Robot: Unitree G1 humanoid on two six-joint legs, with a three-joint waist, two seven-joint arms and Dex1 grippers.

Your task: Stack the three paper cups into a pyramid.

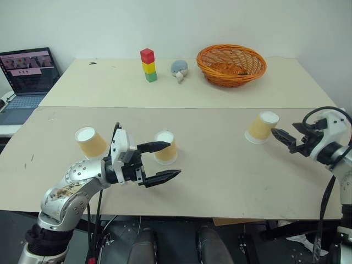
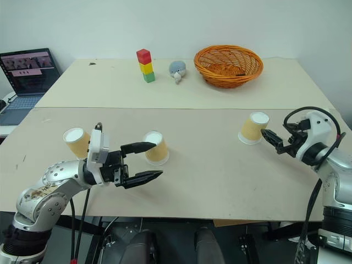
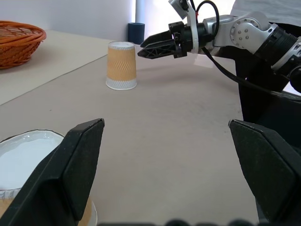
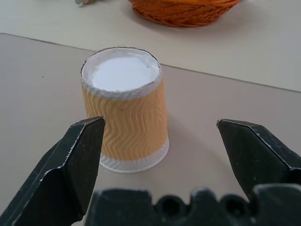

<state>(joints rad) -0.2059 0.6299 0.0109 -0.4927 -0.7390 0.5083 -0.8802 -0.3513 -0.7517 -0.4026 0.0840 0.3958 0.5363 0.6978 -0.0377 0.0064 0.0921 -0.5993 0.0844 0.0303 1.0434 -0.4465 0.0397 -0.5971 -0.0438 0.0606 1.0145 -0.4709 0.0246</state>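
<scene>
1. Left gripper [image 1: 159, 162]: nearest item, low over the front of the table [image 1: 220, 181]. Its black fingers stand wide apart and hold nothing. It points across toward the robot's right, with the middle cup just beyond its upper finger.

2. Middle paper cup [image 1: 165, 147]: upside down on the tabletop, white base up, just beside the left gripper and not held.

3. Left paper cup [image 1: 91, 142]: upside down, near the left arm, a short way from the middle cup. Standing free.

4. Right paper cup [image 1: 262, 127]: upside down, well apart from the other two. The right wrist view places it straight ahead between that gripper's fingers, not yet enclosed.

5. Right gripper [image 1: 281, 137]: level, aimed at the right cup, fingers spread wide and empty, tips just short of the cup's side.

6. Far table section: red-yellow-green block tower [image 1: 148, 65], a small grey soft toy [image 1: 179, 69], an orange wicker basket [image 1: 231, 64]. A laptop [image 1: 25, 82] sits off to the far left.

7. Step in hand, by judgement: gathering. No cup is stacked; all three stand singly.

8. Next move, by judgement: the right gripper needs to advance until the cup sits between its fingers, close gently so the paper wall does not crush, then carry it toward the other two.
</scene>
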